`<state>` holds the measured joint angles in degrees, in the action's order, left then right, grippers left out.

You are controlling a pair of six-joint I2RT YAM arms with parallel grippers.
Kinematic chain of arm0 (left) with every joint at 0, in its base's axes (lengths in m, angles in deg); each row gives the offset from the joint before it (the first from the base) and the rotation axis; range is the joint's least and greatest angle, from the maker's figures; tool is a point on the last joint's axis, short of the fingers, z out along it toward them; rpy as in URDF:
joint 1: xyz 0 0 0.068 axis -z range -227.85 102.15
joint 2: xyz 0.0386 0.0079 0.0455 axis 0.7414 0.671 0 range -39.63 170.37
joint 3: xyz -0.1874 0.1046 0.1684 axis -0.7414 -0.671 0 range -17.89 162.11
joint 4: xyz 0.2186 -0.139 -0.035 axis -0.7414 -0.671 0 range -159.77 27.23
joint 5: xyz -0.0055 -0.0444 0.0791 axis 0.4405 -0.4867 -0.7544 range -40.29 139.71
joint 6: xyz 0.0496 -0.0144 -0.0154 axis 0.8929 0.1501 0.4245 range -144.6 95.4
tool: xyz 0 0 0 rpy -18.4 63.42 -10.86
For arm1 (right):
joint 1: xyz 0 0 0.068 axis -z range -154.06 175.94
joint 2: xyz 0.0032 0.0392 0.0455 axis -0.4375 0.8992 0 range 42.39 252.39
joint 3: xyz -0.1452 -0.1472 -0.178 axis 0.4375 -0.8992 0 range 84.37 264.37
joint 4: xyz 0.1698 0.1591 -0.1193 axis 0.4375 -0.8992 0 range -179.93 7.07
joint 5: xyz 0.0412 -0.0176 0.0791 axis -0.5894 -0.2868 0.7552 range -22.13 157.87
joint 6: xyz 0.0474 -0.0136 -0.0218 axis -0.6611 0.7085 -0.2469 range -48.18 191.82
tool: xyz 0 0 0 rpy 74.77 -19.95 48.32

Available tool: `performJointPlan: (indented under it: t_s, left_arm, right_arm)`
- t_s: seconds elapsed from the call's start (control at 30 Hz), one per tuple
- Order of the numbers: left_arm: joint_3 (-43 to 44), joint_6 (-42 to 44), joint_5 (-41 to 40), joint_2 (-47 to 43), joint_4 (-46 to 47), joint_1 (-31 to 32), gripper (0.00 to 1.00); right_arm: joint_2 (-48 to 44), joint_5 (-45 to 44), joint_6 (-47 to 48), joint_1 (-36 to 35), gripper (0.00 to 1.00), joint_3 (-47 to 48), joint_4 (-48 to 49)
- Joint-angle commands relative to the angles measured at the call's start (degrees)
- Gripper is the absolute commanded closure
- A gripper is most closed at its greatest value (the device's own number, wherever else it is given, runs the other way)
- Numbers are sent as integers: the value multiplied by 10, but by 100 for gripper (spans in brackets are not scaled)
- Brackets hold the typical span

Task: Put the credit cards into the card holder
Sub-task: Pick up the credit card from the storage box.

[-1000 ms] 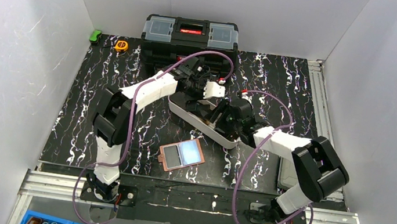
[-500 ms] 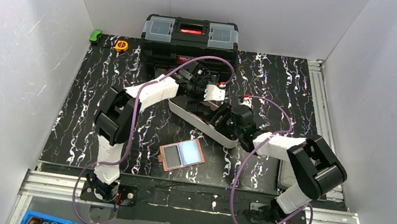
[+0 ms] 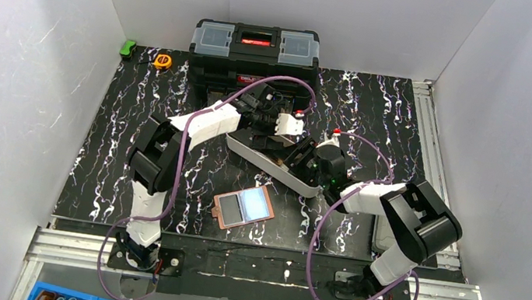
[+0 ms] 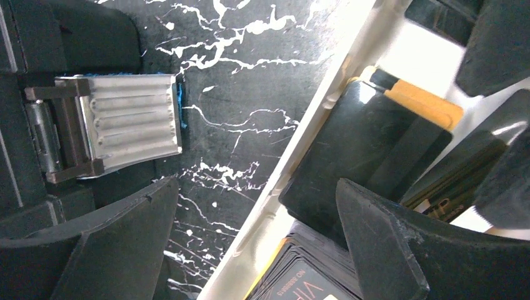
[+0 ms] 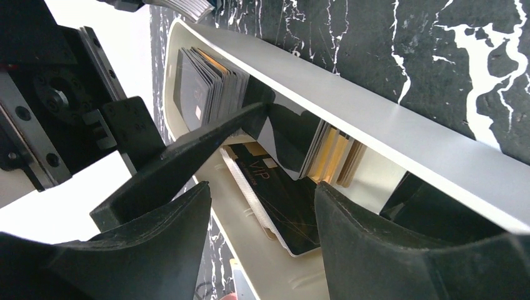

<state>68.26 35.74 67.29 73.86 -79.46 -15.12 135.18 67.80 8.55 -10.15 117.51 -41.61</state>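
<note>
Drawn nearer since before, the right gripper (image 5: pixel 262 187) hung apart and empty over the cards (image 5: pixel 206 81) in the tray (image 5: pixel 387 144) to pick one, the left gripper (image 4: pixel 256 194) gaped astride its rim, and the wallet (image 3: pixel 243 206) waited open nearby.

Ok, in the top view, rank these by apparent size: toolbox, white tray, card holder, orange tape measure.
Largest to smallest:
1. toolbox
2. white tray, partly hidden, so its full extent is less sure
3. card holder
4. orange tape measure
</note>
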Motion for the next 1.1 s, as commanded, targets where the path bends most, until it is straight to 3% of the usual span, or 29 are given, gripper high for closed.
performJointPlan:
  t_s: [0.0, 0.3, 0.57, 0.67, 0.8, 1.07]
  left_arm:
    - [-7, -19, 41, -7, -62, 12, 2]
    - [0, -67, 89, -27, -108, 21, 2]
    - [65, -145, 31, -44, -64, -8, 2]
    - [79, -149, 27, -62, -100, -14, 16]
    - [74, -184, 23, -90, -129, -38, 43]
    - [91, -130, 0, -82, -217, -122, 62]
  right_arm:
    - [21, -7, -30, 5, 31, -21, 37]
    - [17, -53, -33, -13, 30, -41, 50]
    - [22, -60, -35, -13, 33, -49, 74]
    - [16, -65, -21, -13, 34, -43, 60]
    - [1, -66, 8, -13, 34, -26, 30]
    - [-31, -44, 64, -21, 34, 29, -6]
